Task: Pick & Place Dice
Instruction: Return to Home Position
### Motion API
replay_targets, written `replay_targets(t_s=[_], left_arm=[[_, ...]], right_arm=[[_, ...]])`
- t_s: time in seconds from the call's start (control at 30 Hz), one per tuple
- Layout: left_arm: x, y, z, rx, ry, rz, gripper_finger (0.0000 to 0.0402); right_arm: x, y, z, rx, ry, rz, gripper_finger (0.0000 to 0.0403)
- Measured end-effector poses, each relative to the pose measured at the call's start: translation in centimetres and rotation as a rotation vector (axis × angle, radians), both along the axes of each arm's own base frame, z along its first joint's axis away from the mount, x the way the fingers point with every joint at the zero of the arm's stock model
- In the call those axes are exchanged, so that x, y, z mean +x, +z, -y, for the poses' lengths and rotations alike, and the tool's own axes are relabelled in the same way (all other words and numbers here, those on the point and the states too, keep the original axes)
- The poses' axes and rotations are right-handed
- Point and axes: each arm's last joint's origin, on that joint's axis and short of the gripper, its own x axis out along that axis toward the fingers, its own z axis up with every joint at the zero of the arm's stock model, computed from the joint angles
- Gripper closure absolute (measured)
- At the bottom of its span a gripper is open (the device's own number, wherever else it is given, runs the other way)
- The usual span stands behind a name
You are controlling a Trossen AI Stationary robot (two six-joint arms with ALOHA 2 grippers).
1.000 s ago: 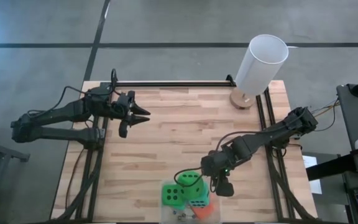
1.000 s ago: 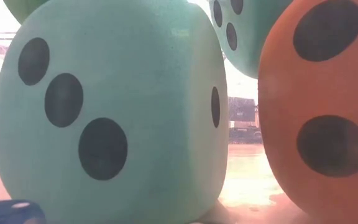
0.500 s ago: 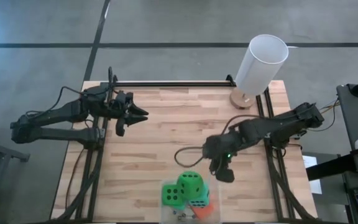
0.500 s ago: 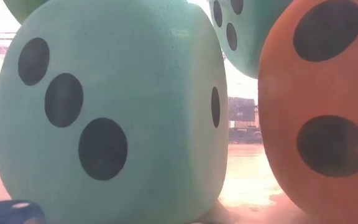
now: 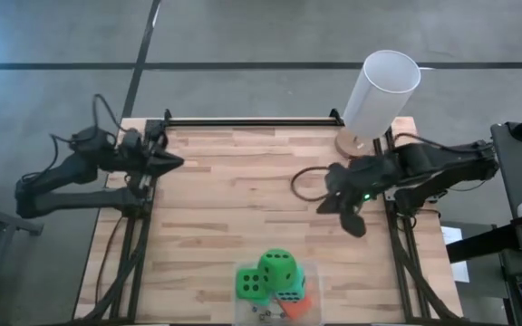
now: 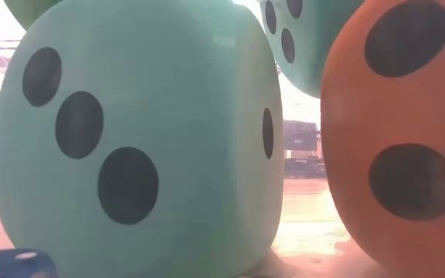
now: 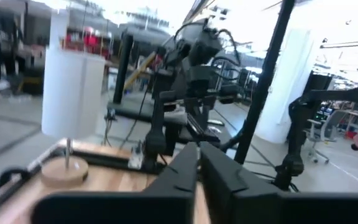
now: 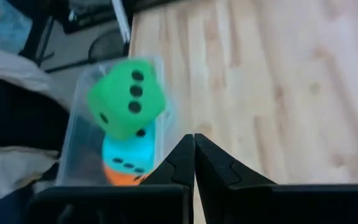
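Several dice lie piled at the table's near edge in a clear container (image 8: 79,124). One green die (image 5: 279,267) sits on top, resting on a teal die (image 8: 126,152), with an orange-red die (image 8: 123,176) below. A second green die (image 5: 250,283) stands beside them. In the low view a teal die (image 6: 130,139) and the orange-red die (image 6: 400,131) fill the picture. My right gripper (image 5: 356,225) hangs shut over the table's right half, well clear of the pile. My left gripper (image 5: 178,161) is shut at the far left edge, pointing level; its fingers (image 7: 219,171) show closed together.
A tall white cylinder (image 5: 381,91) on a round wooden foot (image 5: 353,143) stands at the far right corner, just behind my right arm. A cable loop (image 5: 308,186) hangs by the right arm. Bare wood (image 5: 243,199) lies between the arms and the pile.
My right gripper has risen from beside the top green die and drawn back toward the table's far right, tipping less steeply down. My left gripper has pulled back toward the left edge and its fingers have shut. The dice have stayed put.
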Motion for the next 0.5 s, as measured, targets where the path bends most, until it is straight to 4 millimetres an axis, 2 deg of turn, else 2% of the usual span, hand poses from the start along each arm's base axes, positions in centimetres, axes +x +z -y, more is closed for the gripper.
replay_targets(t_s=[0.07, 0.3, 0.5], left_arm=[[-0.7, 0.2, 0.2, 0.036, 0.003, 0.027, 0.0393], [-2.7, 0.2, 0.6, 0.085, 0.022, 0.058, 0.0398], [-3.8, -0.4, 0.7, 0.085, 0.076, 0.020, 0.0399]], right_arm=[[-1.0, 0.8, 0.4, -0.056, -0.006, 0.055, 0.0394], [-3.2, 2.8, 1.2, -0.166, 0.047, 0.325, 0.0394], [-4.6, 2.4, 1.5, -0.214, 0.087, 0.484, 0.0394]])
